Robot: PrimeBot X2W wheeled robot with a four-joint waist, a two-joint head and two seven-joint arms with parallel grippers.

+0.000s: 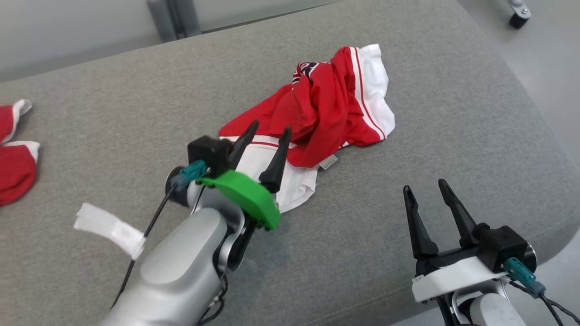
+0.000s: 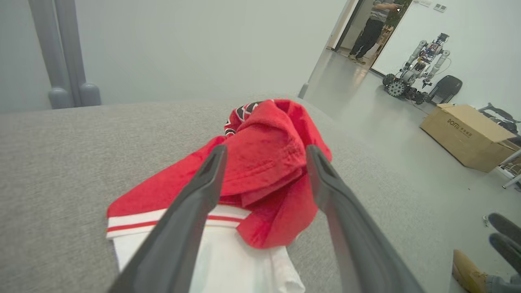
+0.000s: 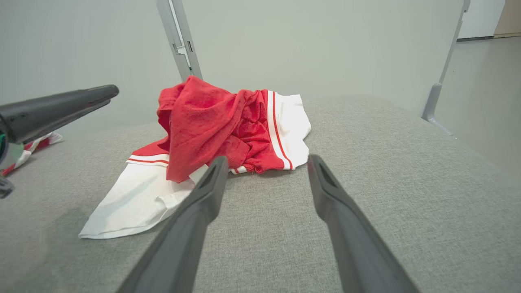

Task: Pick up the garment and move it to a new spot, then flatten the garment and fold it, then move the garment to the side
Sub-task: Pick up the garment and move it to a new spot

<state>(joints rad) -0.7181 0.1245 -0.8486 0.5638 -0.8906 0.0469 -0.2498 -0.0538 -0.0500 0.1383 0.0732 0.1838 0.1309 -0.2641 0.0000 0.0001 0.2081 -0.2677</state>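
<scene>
Garment (image 1: pixel 326 104) lies just ahead of left claw (image 1: pixel 270 127).

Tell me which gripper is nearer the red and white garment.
Left. The left gripper hangs open over the white near edge of the garment; the right gripper sits open to its right, apart from it, above the grey cushion.

Count across all views.
- Red-and-white garments: 2. These are the crumpled garment (image 1: pixel 326 104) and the second garment (image 1: pixel 16 167) (cut off by the frame edge, so I cannot tell if it is one piece).
- Grippers: 2, the left gripper (image 1: pixel 270 128) and the right gripper (image 1: pixel 425 185).
- Dark fingers (image 1: pixel 277 160): 4.
- Grey cushion (image 1: pixel 453 136): 1.
- Cardboard box (image 2: pixel 464 134): 1.
- Wheeled robot (image 2: pixel 417 67): 1.
- People (image 2: pixel 372 24): 2.
</scene>
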